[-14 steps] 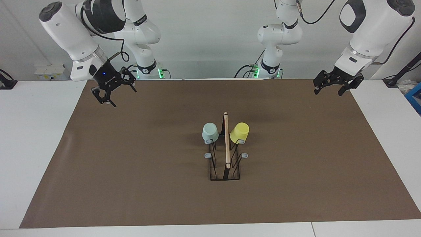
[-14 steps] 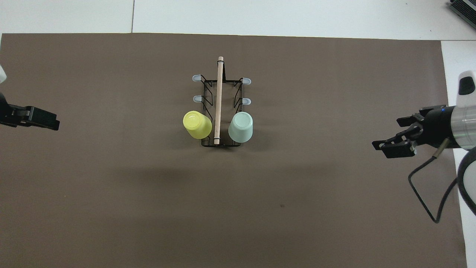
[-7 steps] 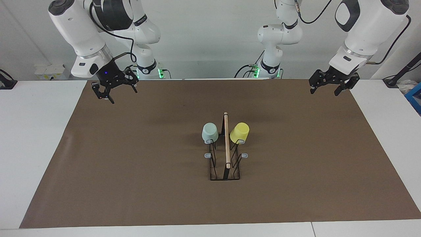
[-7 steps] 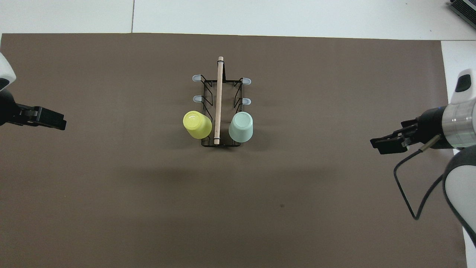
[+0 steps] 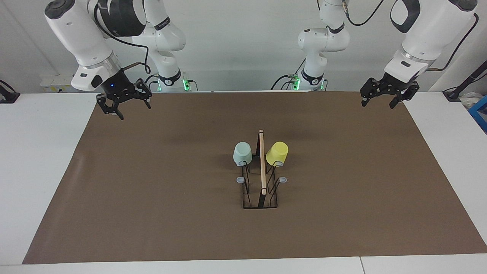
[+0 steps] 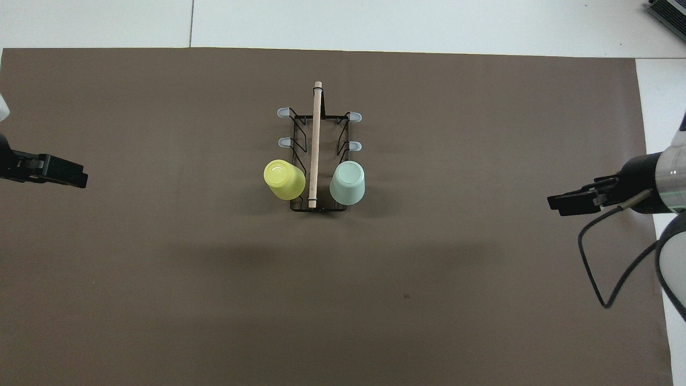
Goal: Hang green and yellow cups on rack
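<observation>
Green cup [image 5: 242, 153] and yellow cup [image 5: 277, 153] hang upturned on the rack [image 5: 261, 179]. Well apart from the rack, left gripper [image 5: 381, 97] and right gripper [image 5: 122, 106] hover spread wide, empty.

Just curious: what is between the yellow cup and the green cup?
The rack's wooden rod runs between the yellow cup and the green cup, clearest in the overhead view.

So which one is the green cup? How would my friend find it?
Look at the middle of the brown mat for the black wire rack with a wooden rod on top. Two cups hang upside down on the prongs nearest the robots. The green cup is the pale mint one toward the right arm's end; its neighbour, the yellow cup, is bright.
</observation>
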`<control>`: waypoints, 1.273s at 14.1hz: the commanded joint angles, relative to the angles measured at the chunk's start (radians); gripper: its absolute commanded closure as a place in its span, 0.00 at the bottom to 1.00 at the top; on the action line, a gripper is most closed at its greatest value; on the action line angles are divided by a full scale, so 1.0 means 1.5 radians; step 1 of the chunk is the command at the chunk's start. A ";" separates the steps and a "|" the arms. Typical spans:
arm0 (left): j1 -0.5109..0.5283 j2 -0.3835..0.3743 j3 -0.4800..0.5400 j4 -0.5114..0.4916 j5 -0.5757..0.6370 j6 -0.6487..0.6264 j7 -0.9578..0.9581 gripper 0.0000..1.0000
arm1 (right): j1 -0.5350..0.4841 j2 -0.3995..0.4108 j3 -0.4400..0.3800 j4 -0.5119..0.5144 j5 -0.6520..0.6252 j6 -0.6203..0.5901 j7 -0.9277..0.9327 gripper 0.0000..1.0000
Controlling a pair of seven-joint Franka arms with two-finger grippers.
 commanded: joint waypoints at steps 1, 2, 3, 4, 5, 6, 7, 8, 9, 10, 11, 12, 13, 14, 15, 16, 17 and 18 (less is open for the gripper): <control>0.002 -0.011 0.005 -0.004 0.003 -0.015 -0.006 0.00 | 0.037 0.005 0.004 0.021 -0.067 -0.023 0.138 0.00; 0.003 -0.012 0.005 -0.002 0.003 -0.021 -0.005 0.00 | 0.044 0.009 0.004 0.031 -0.075 -0.037 0.147 0.00; 0.003 -0.012 0.006 0.003 0.003 -0.029 -0.005 0.00 | 0.045 0.007 0.001 0.029 -0.076 -0.042 0.150 0.00; 0.003 -0.012 0.006 0.007 0.003 -0.031 -0.005 0.00 | 0.053 0.007 -0.003 0.028 -0.076 -0.042 0.164 0.00; 0.003 -0.011 0.006 0.009 0.002 -0.031 -0.005 0.00 | 0.064 0.008 -0.006 0.029 -0.079 -0.042 0.184 0.00; 0.004 -0.011 0.006 0.008 0.003 -0.028 -0.005 0.00 | 0.067 0.009 -0.006 0.029 -0.080 -0.038 0.201 0.00; 0.004 -0.012 0.006 0.008 0.003 -0.028 -0.005 0.00 | 0.066 0.014 -0.005 0.032 -0.080 -0.033 0.205 0.00; 0.006 -0.012 0.006 0.007 0.003 -0.029 -0.004 0.00 | 0.061 0.021 -0.002 0.035 -0.080 -0.030 0.205 0.00; 0.006 -0.012 0.006 0.007 0.003 -0.030 -0.004 0.00 | 0.057 0.026 0.001 0.036 -0.080 -0.025 0.204 0.00; 0.006 -0.012 0.006 0.007 0.003 -0.030 -0.004 0.00 | 0.051 0.029 0.003 0.037 -0.080 -0.015 0.202 0.00; 0.006 -0.012 0.006 0.007 0.002 -0.030 -0.003 0.00 | 0.040 0.035 0.006 0.038 -0.079 -0.015 0.201 0.01; 0.006 -0.013 0.006 0.006 0.002 -0.030 -0.003 0.00 | 0.037 0.036 0.017 0.040 -0.078 -0.015 0.201 0.15; 0.006 -0.014 0.006 0.005 0.003 -0.028 -0.003 0.00 | 0.034 0.036 0.020 0.040 -0.078 -0.016 0.200 0.17; 0.006 -0.016 0.005 0.004 0.003 -0.027 -0.003 0.00 | 0.035 0.036 0.022 0.040 -0.077 -0.016 0.203 0.05; 0.006 -0.016 0.005 0.004 0.002 -0.026 -0.003 0.00 | 0.034 0.036 0.023 0.040 -0.077 -0.016 0.204 0.00; 0.006 -0.016 0.006 0.003 0.002 -0.026 -0.002 0.00 | 0.033 0.036 0.024 0.040 -0.077 -0.015 0.204 0.00; 0.006 -0.016 0.006 0.003 0.002 -0.026 -0.002 0.00 | 0.027 0.036 0.030 0.040 -0.077 -0.014 0.204 0.00; 0.006 -0.017 0.006 0.003 0.002 -0.026 -0.002 0.00 | 0.012 0.036 0.042 0.041 -0.077 -0.010 0.204 0.00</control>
